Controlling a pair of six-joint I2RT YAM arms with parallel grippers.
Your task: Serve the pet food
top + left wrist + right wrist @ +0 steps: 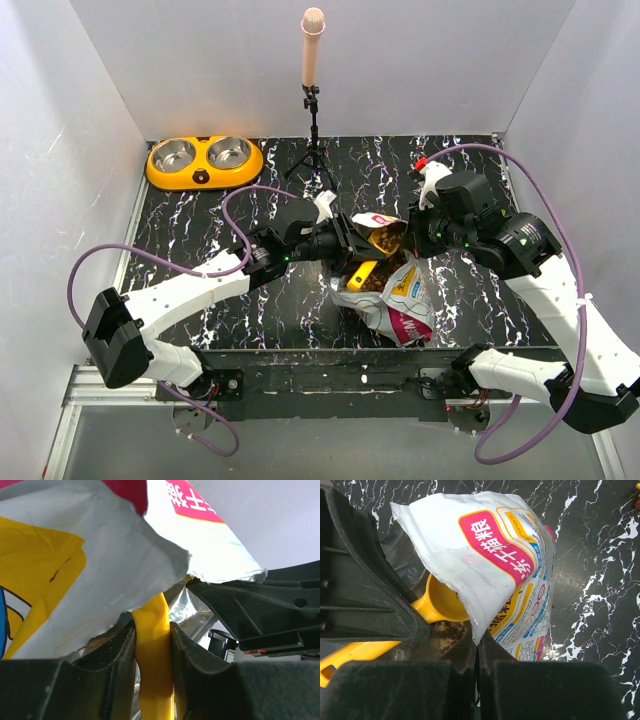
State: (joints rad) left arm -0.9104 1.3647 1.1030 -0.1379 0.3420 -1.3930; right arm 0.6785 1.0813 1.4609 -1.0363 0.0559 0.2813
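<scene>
**Yellow-orange scoop (442,605) sunk in the bag (495,555), mouth held open**

Clamps the scoop's flat handle in the left gripper (152,630), fingers (120,650) pressed hard against both sides, likely so the cup cannot twist once loaded. Reaches into the bag's mouth from the bag's left, with the cup tucked under the torn upper lip.

Pinches that lip from the bag's right with the right gripper (477,645), fingers squeezed together on the foil with no gap showing. Lifts it, most likely, to hold the opening wide and stop the slack bag folding over the cup.

Shows kibble (451,630), brown and tan, just under the cup inside the bag, with more at the mouth in the overhead view. Cannot tell how full the cup is: hidden by the lip.

Leaves the orange double bowl (205,162) well apart from the bag, up and to its left in the overhead view, both steel cups looking bare.

Reads as the scooping step, early in the serving. Calls next for drawing the cup out level, then a long carry from bag to bowl. Risks spilling on that carry, or dragging the light bag along if the lip slips free.
</scene>
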